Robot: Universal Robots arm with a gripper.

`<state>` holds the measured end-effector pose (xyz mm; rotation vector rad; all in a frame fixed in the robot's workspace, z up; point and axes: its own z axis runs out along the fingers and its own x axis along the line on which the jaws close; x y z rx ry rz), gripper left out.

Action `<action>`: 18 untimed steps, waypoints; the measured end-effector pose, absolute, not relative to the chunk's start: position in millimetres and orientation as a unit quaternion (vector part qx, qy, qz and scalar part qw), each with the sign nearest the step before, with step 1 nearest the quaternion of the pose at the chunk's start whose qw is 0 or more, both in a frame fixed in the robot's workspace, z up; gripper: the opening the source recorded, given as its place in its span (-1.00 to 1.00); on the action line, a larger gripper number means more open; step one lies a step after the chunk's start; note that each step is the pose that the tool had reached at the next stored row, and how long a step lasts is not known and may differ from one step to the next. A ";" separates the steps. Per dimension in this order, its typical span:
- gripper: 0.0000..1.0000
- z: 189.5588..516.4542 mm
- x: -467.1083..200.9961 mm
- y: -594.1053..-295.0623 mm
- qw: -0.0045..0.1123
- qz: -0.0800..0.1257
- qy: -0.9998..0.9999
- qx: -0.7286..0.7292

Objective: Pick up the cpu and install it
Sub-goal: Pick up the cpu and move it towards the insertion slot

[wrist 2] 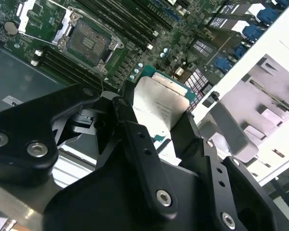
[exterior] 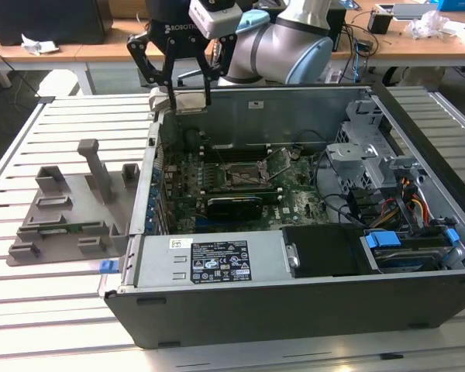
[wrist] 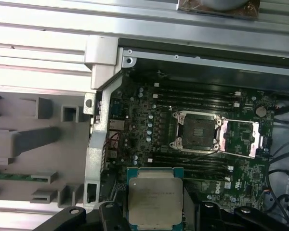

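The black two-finger gripper (exterior: 190, 102) is closed on the cpu (wrist: 154, 197), a small flat square chip with a dull silver metal lid and a thin darker rim. Its fingers (wrist 2: 135, 144) press on two opposite edges, and the lid faces out between them in both wrist views.

The chip looks light and rigid, with a smooth metal top that could slide under a weak pinch. Its underside contacts are likely fragile. The bare edges are the sound place to hold it, as here, leaving top and underside untouched.

Below the tool and well apart from it lies the black square socket (wrist: 197, 130), with its metal frame swung open on the green motherboard (wrist: 149, 149). The open grey metal computer case (exterior: 294, 116) surrounds that board, and the gripper hangs above one corner of it. Outside the case wall nearest the tool sits a grey plastic tray (exterior: 70, 209).
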<state>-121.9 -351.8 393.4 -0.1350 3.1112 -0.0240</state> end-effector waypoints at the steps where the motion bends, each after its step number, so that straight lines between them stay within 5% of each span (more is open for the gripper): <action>1: 0.09 393.3 -119.9 -351.7 0.014 -0.008 0.999 -0.043; 18: 0.09 392.6 -89.2 -348.7 0.014 -0.012 0.999 -0.043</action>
